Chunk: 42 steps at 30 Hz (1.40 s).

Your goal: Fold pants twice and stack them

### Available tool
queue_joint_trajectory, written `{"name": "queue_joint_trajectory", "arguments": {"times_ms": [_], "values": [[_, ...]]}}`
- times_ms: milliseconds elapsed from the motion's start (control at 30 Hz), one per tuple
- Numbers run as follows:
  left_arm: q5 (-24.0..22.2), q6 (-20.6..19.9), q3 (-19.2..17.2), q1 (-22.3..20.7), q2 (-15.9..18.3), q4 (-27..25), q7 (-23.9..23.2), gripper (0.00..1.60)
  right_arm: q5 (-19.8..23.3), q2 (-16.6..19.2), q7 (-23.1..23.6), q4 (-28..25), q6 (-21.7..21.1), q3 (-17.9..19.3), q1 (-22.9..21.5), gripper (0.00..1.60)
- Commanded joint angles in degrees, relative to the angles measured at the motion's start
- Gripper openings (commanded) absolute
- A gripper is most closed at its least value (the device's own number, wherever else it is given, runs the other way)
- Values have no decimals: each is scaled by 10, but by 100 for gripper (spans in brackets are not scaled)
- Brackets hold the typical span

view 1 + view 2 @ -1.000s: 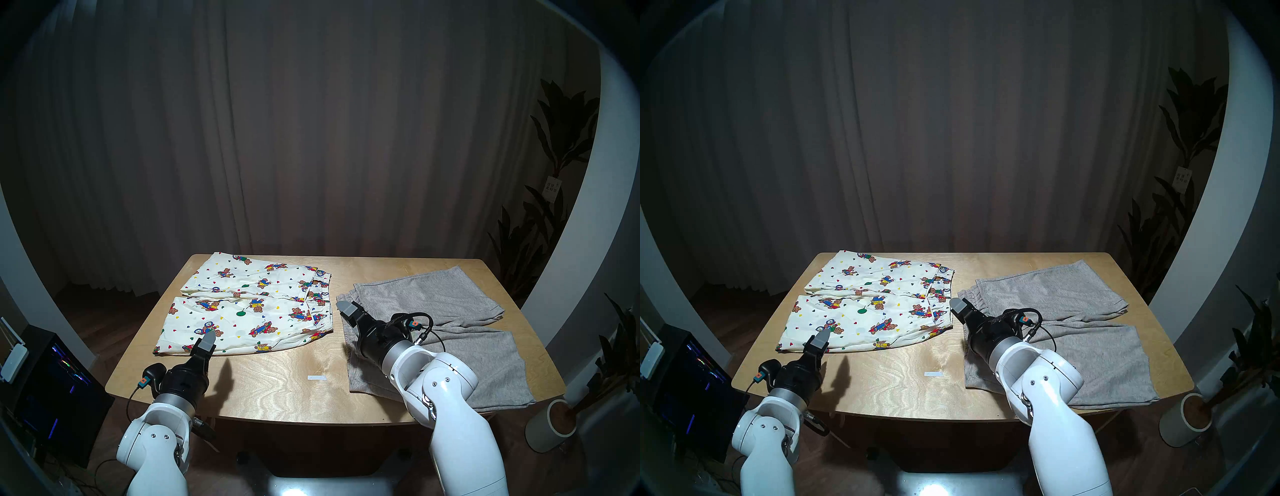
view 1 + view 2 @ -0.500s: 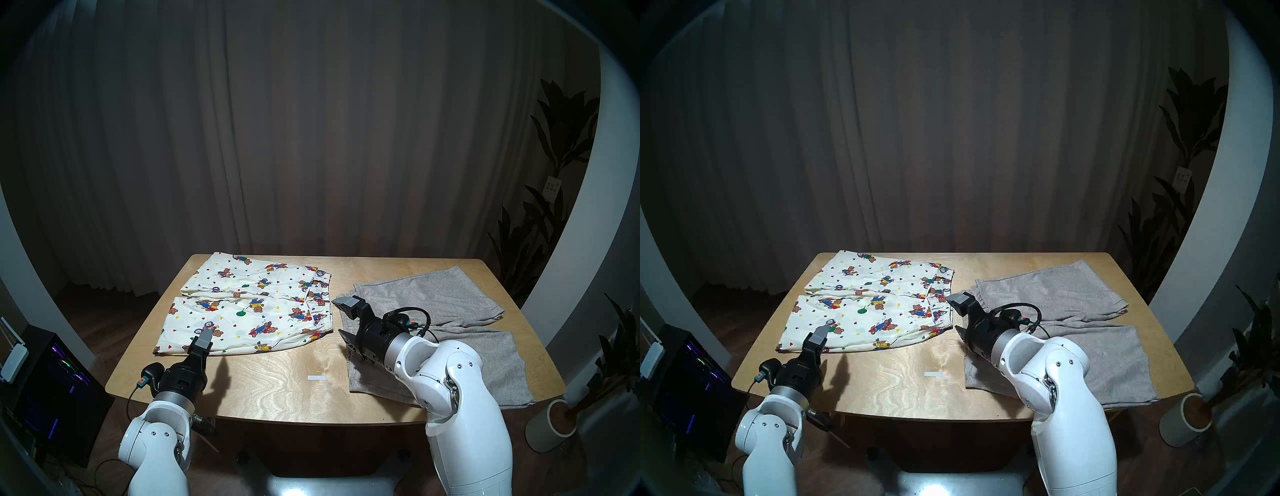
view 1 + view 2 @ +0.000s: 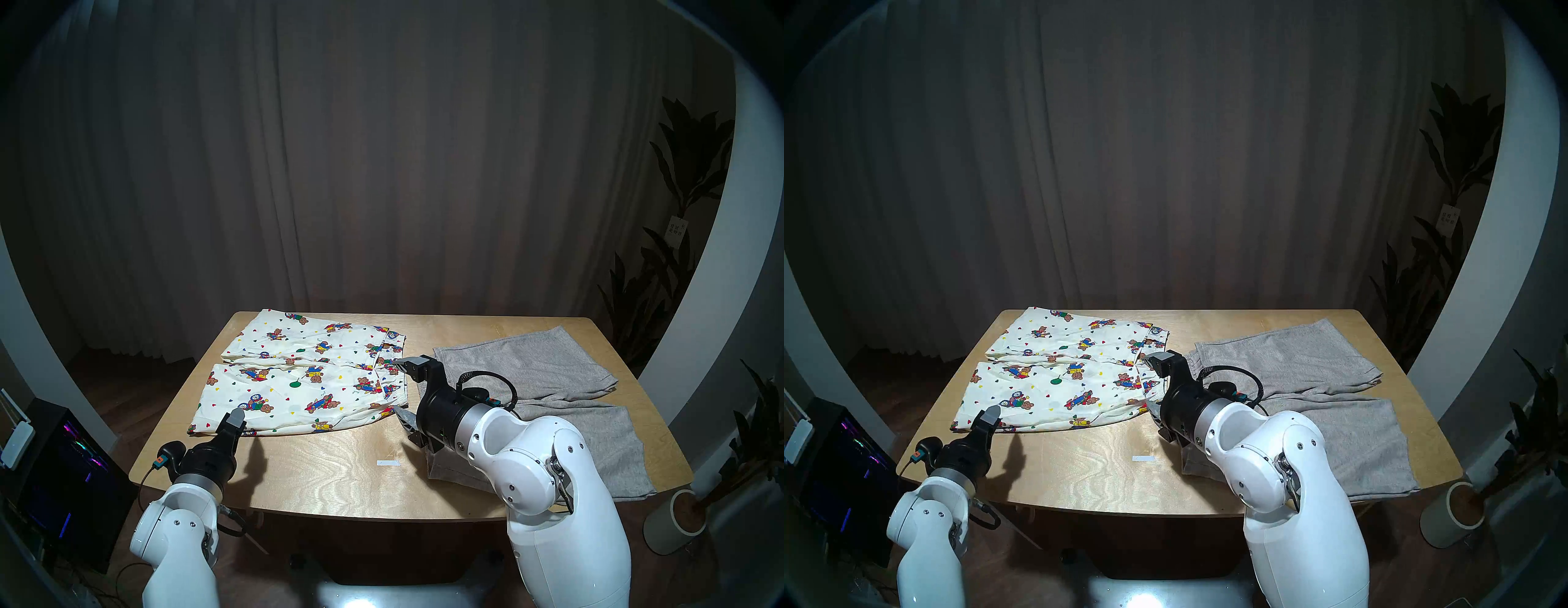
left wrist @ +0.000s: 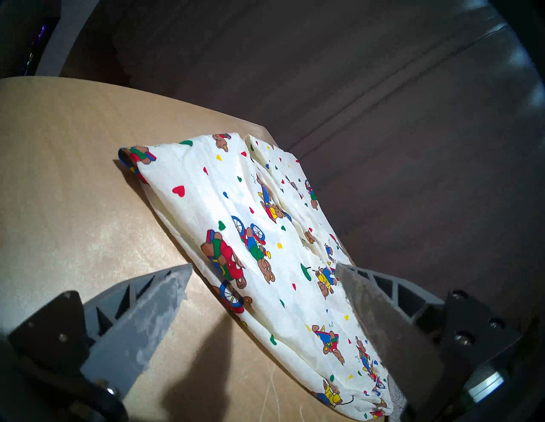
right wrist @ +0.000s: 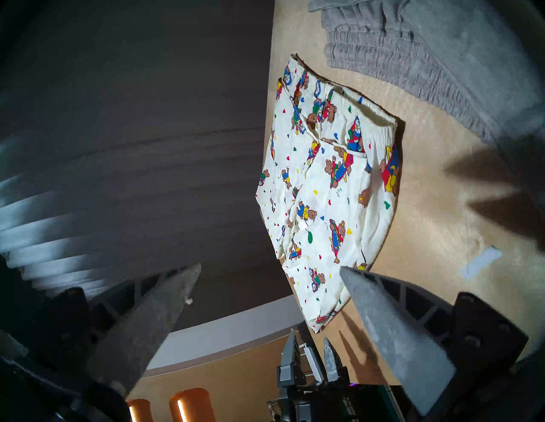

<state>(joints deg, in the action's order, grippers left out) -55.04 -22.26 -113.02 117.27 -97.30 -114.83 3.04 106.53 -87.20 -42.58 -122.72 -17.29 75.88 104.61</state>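
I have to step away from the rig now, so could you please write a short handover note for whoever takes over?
Left gripper: open, empty, at the near-left hem corner of the teddy-bear shorts.
Right gripper: open, empty, between the waistbands of both pairs.
Things: the teddy-bear shorts lie flat on the table's left; the grey shorts lie spread on the right, their near-right corner hanging over the edge.
Done: no fold visible, nothing stacked.
Left: fold each pair twice, then stack them.
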Motion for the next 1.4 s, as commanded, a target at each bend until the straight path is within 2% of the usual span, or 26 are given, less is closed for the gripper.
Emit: {"name": "queue_joint_trajectory", "arguments": {"times_ms": [0,233,267,367,533,667,700,733,1033,1267,1367], "values": [[-22,-18,-3,-25,2,-12,7,160,17,11,-14,-15,64,-27,-8,160],[-45,-53,-16,-40,9,-9,41,160,24,26,-7,21,150,-69,-33,160],[-46,-56,-17,-41,9,-10,44,160,22,24,-4,26,143,-69,-36,160],[-38,-79,-19,-45,18,-17,83,160,24,29,0,38,179,-87,-47,160],[-56,-107,-25,-61,17,-17,121,160,14,37,15,58,235,-115,-65,160],[-64,-125,-27,-71,18,-16,146,160,-12,44,40,80,274,-141,-81,160],[-69,-129,-28,-76,18,-15,152,160,-22,49,49,85,295,-154,-87,160],[-72,-133,-29,-79,18,-14,157,160,-28,49,56,91,292,-158,-90,160],[-103,-178,-34,-97,32,12,175,160,-82,79,141,152,397,-245,-129,160],[-113,-192,-36,-104,37,28,183,160,-105,94,198,181,442,-284,-142,160],[-113,-192,-36,-106,35,29,191,160,-112,99,191,183,461,-296,-147,160]]}}
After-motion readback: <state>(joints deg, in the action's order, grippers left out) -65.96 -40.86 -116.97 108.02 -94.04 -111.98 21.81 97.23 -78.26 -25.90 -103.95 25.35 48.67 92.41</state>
